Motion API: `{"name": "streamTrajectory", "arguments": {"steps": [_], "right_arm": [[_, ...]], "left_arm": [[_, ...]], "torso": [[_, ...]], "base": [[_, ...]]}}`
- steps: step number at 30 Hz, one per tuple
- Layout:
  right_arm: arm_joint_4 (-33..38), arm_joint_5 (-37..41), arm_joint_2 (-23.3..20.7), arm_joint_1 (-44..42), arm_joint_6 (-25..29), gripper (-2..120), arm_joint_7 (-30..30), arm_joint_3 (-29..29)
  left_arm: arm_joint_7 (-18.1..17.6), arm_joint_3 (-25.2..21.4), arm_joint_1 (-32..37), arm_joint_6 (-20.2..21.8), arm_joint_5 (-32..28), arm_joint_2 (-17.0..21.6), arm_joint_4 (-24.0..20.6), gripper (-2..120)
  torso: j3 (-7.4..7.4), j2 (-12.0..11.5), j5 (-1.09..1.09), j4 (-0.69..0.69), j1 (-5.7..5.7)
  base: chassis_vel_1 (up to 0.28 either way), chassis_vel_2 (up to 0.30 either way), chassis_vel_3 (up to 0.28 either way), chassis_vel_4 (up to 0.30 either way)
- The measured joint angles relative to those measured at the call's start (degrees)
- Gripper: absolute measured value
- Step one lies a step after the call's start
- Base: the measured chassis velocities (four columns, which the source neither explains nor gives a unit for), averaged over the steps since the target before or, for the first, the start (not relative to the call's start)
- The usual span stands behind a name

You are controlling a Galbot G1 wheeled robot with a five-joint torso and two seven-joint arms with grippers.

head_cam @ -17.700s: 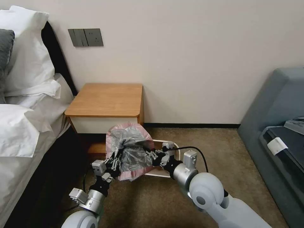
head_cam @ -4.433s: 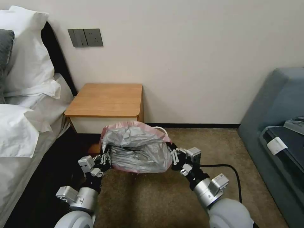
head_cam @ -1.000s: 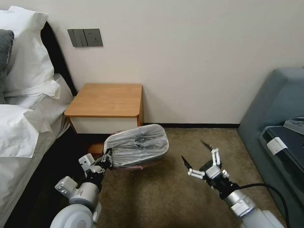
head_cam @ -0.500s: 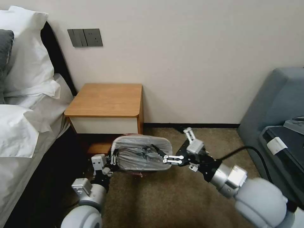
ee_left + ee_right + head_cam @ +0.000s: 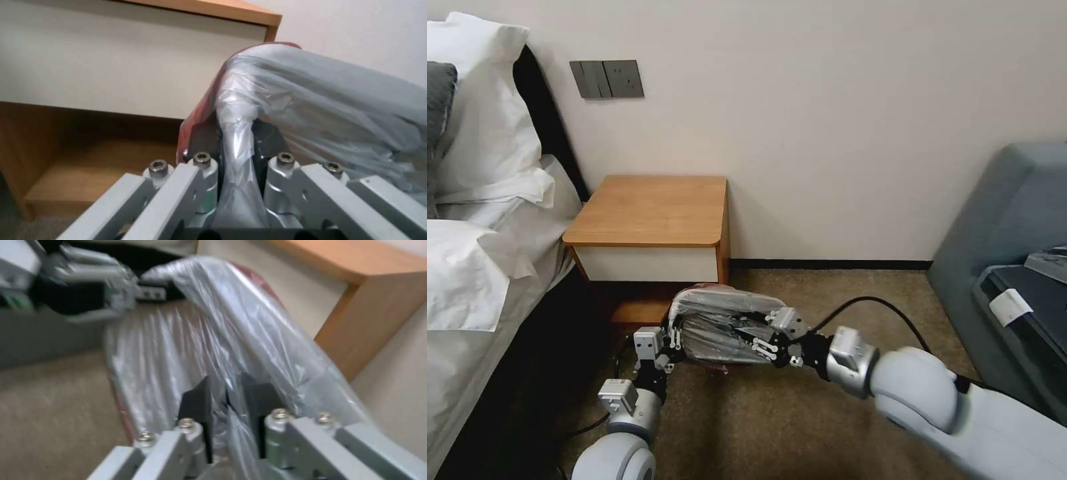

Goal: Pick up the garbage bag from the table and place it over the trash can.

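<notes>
Left of centre, the table (image 5: 650, 212) stands against the wall with its top bare. Just in front of it on the carpet (image 5: 800, 427) is the trash can, almost wholly wrapped by the garbage bag (image 5: 720, 323), whose grey film is stretched over the opening with a strip of pink rim showing along the near edge.

My left gripper (image 5: 672, 333) is at the bag's left end. In my left wrist view its 2 fingers (image 5: 202, 173) are clamped on a twisted fold of the plastic, with the table's white drawer front (image 5: 111, 66) behind.

My right gripper (image 5: 770, 340) is at the bag's right end, reaching in from the right. In my right wrist view its black pads (image 5: 200, 403) sit close together with film between them; the picture is blurred, but it doesn't look pinched yet.
</notes>
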Motion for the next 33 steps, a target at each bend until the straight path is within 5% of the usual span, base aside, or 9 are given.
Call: {"name": "streamTrajectory", "arguments": {"steps": [4,23,33], "right_arm": [[-4.4,-0.6,2.2,5.5,-1.1,0,-0.7,-5.0],[-24.3,-2.8,16.7,23.8,-3.2,0,-1.0,-25.5],[-31.5,-8.1,21.2,26.2,-1.8,0,-3.8,-28.6]], "left_arm": [[0.0,-0.1,-0.1,-0.2,1.1,0.0,0.6,7],[0.1,1.2,2.0,-2.8,8.3,-0.6,0.3,7],[0.0,1.3,3.2,-3.2,9.4,-0.9,-1.5,7]], "torso": [[0.0,0.0,0.01,0.0,0.0],[-0.01,0.0,0.0,0.01,0.0],[0.0,0.0,0.01,0.0,0.0]], "base": [[0.0,0.0,0.0,0.0],[0.0,0.0,0.0,0.0],[0.0,0.0,0.0,0.0]]}}
